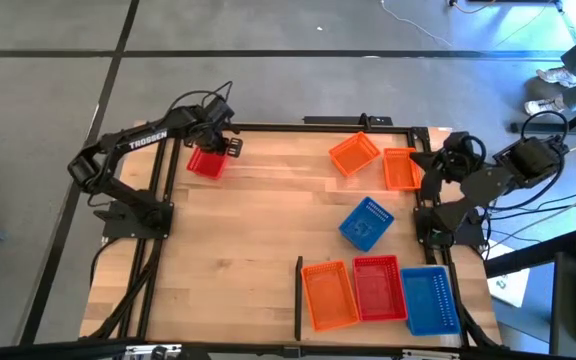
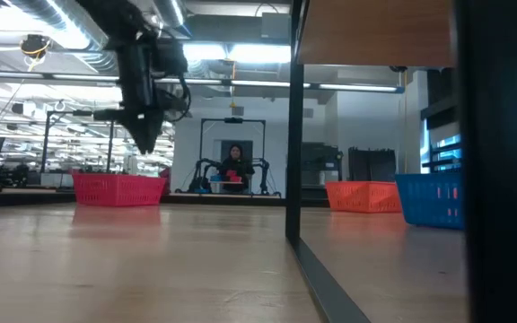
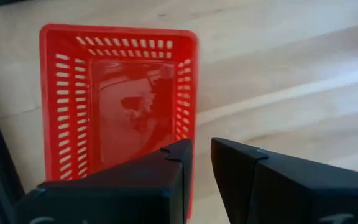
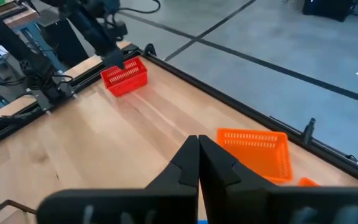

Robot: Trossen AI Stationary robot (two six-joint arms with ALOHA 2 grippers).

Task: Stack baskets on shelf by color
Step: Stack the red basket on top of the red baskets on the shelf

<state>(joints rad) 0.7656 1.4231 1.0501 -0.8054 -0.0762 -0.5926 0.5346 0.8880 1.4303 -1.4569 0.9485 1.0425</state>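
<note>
High view: left pincer [image 1: 230,143] in the upper left of the frame, right by a red basket [image 1: 206,161] on the wood shelf [image 1: 238,250]. Two orange baskets [image 1: 354,155] and [image 1: 399,168] in the upper right, close together. One blue basket [image 1: 367,222] right of the middle, turned at a slant. A row of three at the lower right: orange [image 1: 329,294], red [image 1: 378,288], blue [image 1: 430,299], side by side, next to a black divider strip [image 1: 298,297]. Right pincer [image 1: 438,158] at the right edge of the shelf, beside the upper orange baskets.

Low view: left pincer [image 2: 144,135] hanging in the upper left, above the red basket [image 2: 118,188] and not touching it. Orange basket [image 2: 363,196] and blue basket [image 2: 431,198] on the right. A person [image 2: 234,166] far back in the room.

Left wrist view: two dark fingers [image 3: 166,180] at the bottom with a narrow gap between, holding nothing. Red basket [image 3: 117,106] below, upper left of the frame, flat on the wood.

Right wrist view: fingers [image 4: 185,165] pressed tight together at the bottom, nothing between. Red basket [image 4: 124,76] far off at the upper left. Orange basket [image 4: 257,151] near, right of the middle.
</note>
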